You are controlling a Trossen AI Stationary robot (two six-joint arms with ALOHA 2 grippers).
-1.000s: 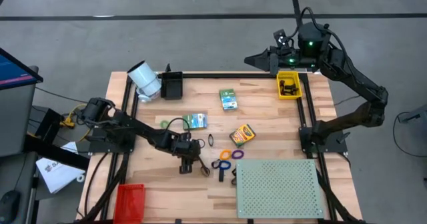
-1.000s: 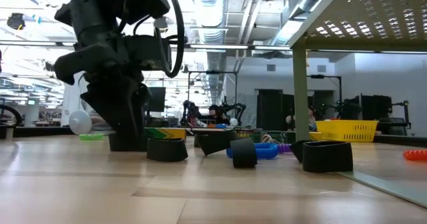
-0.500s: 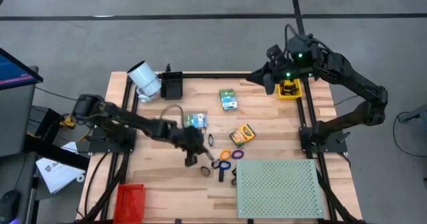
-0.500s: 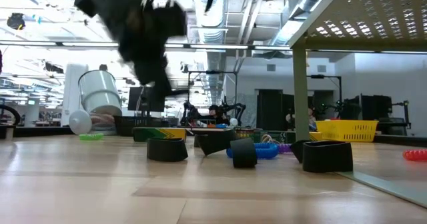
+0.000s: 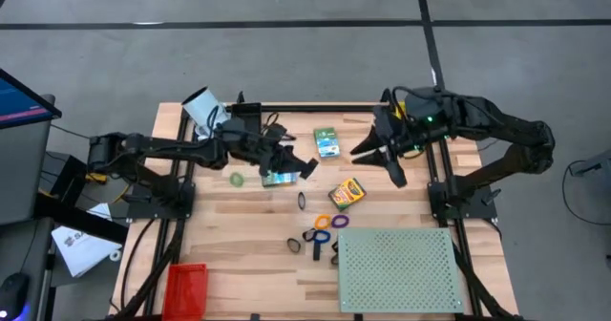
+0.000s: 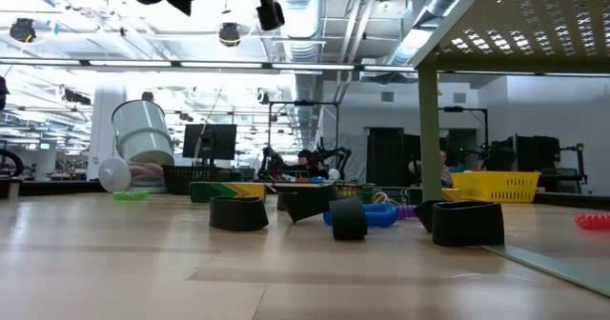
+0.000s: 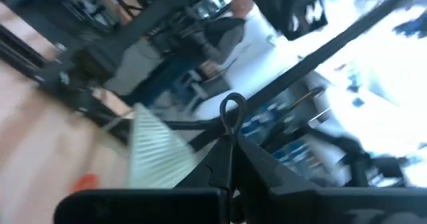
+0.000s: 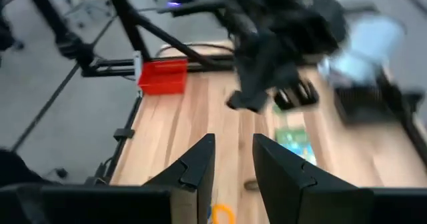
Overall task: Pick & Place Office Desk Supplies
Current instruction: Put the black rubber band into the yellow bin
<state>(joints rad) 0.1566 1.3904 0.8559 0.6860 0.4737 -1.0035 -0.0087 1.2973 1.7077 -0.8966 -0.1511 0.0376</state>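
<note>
Left gripper (image 5: 304,167) raised over the table's far-middle, above a green box (image 5: 279,176), fingers (image 7: 223,159) clamped on a black band (image 7: 231,108). Right gripper (image 8: 232,163) narrowly parted, empty, right of the table's middle. Crayon box (image 5: 347,193) mid-table; rings (image 5: 323,223) beside it.

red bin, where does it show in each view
High view: the red bin sits at the table's near left corner, at the picture's bottom left.
Low view: not in it.
Left wrist view: too blurred to tell.
Right wrist view: in the upper left of the picture, at the table's edge.
Shared landmark: the white cylinder, on the same side of the table at its far corner.
</note>
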